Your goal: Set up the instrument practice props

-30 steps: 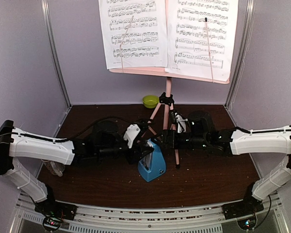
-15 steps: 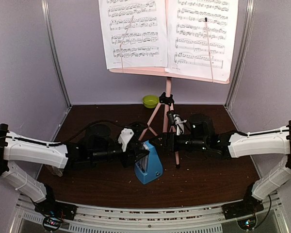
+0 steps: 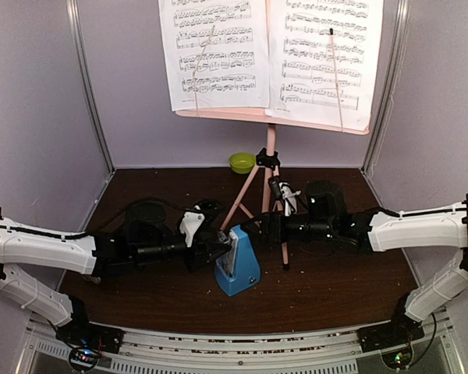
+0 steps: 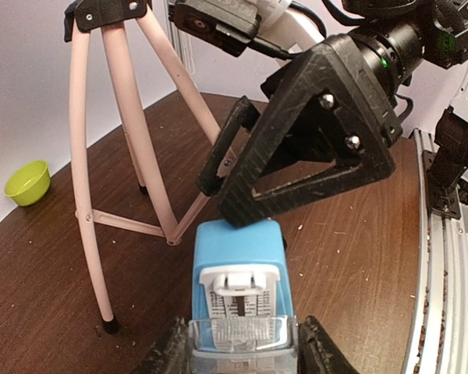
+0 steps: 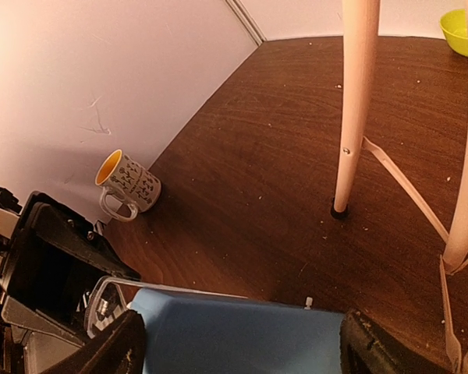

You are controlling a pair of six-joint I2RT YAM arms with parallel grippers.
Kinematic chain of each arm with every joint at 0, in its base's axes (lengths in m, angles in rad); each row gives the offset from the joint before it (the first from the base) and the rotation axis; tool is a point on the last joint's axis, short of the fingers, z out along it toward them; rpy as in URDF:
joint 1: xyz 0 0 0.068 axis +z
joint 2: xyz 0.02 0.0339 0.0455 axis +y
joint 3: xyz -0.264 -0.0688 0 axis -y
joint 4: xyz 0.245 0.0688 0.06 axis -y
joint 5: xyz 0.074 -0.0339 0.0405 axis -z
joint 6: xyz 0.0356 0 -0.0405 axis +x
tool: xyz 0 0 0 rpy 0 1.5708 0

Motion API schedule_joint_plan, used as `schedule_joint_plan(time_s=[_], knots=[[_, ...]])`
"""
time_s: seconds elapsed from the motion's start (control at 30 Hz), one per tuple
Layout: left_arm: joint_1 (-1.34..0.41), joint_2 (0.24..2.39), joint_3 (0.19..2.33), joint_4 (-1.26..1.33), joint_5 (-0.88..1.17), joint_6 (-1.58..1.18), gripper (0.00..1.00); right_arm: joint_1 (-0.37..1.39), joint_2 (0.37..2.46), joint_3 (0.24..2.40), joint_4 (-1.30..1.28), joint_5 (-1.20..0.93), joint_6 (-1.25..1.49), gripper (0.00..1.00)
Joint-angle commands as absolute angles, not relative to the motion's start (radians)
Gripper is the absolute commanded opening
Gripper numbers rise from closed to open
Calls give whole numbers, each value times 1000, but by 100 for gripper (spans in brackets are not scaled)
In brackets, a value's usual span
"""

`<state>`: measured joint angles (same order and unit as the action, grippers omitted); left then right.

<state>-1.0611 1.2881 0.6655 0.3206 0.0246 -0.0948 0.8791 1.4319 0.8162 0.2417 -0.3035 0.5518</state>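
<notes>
Top external: two pages [image 3: 215,54], one metronome [image 3: 239,266]

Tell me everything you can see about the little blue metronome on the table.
The metronome is a small blue plastic pyramid with a white scale panel on its face and a clear cover over the lower front. It stands upright on the brown table, just in front of the pink stand legs. The left gripper is closed on it at the clear cover, a finger on each side; the right gripper straddles its top with wide jaws, contact unclear.
</notes>
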Motion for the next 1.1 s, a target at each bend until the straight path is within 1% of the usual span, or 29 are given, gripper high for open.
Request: schedule_joint_plan(time_s=[0.0,0.2,0.37,0.5,0.63,0.7,0.8,0.9,1.07], knots=[[-1057,1310,660,301,6,-65,26,854,1408,820,20,-280,528,87],[-1058,1337,672,342,17,-95,25,862,1385,895,-5,-308,545,88],[-1058,1283,684,291,22,-89,24,874,1372,927,-24,-302,544,88],[-1058,1195,727,173,15,-92,24,875,1358,925,-30,-291,548,88],[-1037,1110,797,-14,-34,-112,24,875,1340,907,-44,-269,539,88],[-995,1078,815,-93,-28,-148,25,875,1326,894,-46,-263,538,88],[-876,1055,832,-207,-11,-216,26,874,1305,869,-46,-260,536,88],[-757,1128,915,-385,-21,-275,26,874,1285,835,-49,-263,529,88],[-645,1385,1087,-606,9,-268,28,891,1257,768,-67,-242,513,85]])
